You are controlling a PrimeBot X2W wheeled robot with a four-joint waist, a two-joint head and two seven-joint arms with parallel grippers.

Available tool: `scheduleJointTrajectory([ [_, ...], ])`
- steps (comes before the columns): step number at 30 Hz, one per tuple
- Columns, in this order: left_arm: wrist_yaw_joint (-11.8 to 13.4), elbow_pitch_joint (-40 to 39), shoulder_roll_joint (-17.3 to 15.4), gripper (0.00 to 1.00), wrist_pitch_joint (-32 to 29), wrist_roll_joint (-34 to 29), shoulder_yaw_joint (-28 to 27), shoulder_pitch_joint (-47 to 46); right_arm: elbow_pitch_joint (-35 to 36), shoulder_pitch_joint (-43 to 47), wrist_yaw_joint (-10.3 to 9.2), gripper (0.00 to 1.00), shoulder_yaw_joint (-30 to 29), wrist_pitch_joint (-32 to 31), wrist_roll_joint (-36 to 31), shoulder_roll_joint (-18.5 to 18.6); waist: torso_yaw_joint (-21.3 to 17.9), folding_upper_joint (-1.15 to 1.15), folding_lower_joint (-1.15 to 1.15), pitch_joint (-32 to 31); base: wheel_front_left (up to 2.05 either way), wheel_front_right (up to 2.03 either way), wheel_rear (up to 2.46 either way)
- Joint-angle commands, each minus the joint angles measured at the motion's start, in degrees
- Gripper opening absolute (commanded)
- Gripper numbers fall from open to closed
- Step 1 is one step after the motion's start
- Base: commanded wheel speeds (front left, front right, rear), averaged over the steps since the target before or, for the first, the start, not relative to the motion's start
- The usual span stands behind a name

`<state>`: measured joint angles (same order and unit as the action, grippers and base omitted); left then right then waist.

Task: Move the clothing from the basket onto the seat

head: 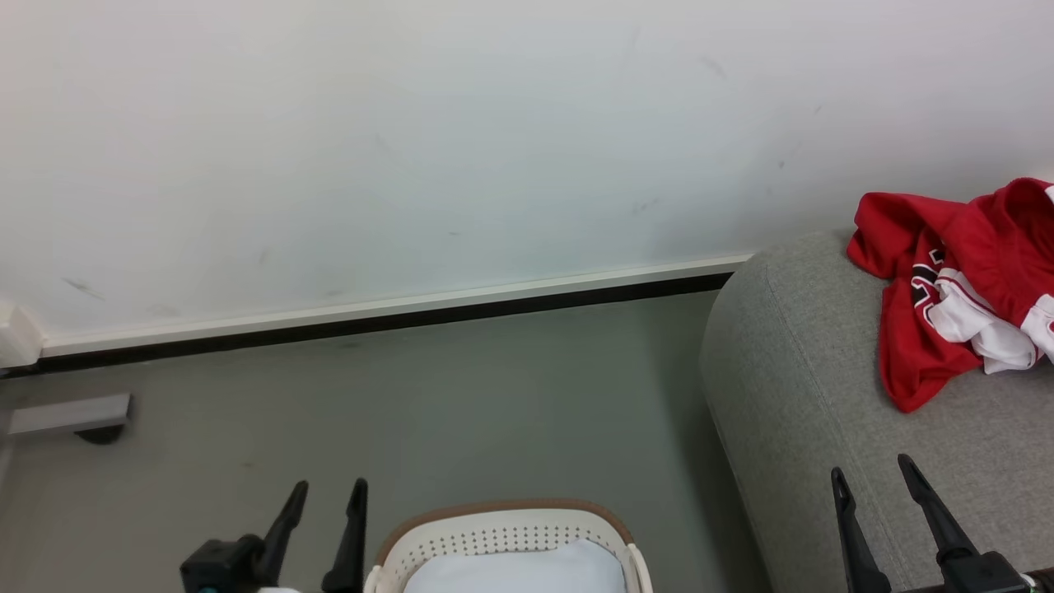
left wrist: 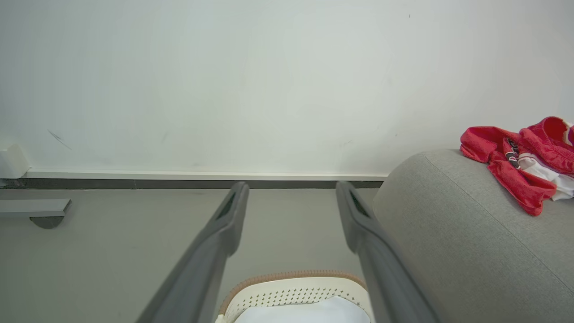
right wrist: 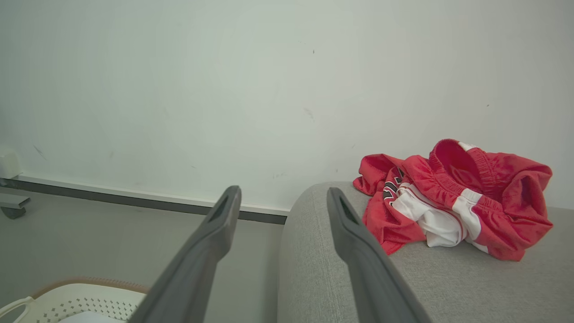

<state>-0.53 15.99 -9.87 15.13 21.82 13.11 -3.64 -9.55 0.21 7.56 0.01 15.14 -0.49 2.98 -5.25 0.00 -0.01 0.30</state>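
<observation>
the left gripper [head: 329,486] and right gripper [head: 871,468] sit at the bottom edge, each with its fingers spread apart and nothing between them. the basket [head: 502,506] stands between them on the grey floor [head: 461,395], just beside the left one, with plain pale fabric [head: 519,570] inside. the clothing [head: 910,362] — red with white trim — lies crumpled on the seat [head: 799,379], near its rounded corner by the white wall [head: 494,148].

Left gripper [head: 330,484], right gripper [head: 870,465]: fingers [left wrist: 231,211] apart.
</observation>
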Motion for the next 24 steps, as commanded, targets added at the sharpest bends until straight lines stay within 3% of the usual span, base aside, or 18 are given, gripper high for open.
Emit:
scheduleJointTrajectory([
  [1,-0.2,0.1,0.1,1.00,0.0,-1.1,-1.2,1.0,-0.4,0.7,-0.15,1.00,0.0,0.0,0.1,0.0,0.1,0.00,0.01,-0.5,0.00,0.00,0.00],
  [9,-2.3,0.3,2.6,1.00,0.0,-4.3,-7.1,3.3,-2.2,1.0,-0.15,1.00,0.5,0.0,1.8,-0.1,0.5,0.00,0.01,-1.6,0.00,0.00,0.00],
  [24,-5.4,1.6,5.4,1.00,0.0,-8.1,-11.3,3.4,-4.1,-1.0,-0.15,1.00,1.8,0.0,2.2,-0.1,1.5,0.00,0.01,-1.5,0.00,0.00,0.00],
])
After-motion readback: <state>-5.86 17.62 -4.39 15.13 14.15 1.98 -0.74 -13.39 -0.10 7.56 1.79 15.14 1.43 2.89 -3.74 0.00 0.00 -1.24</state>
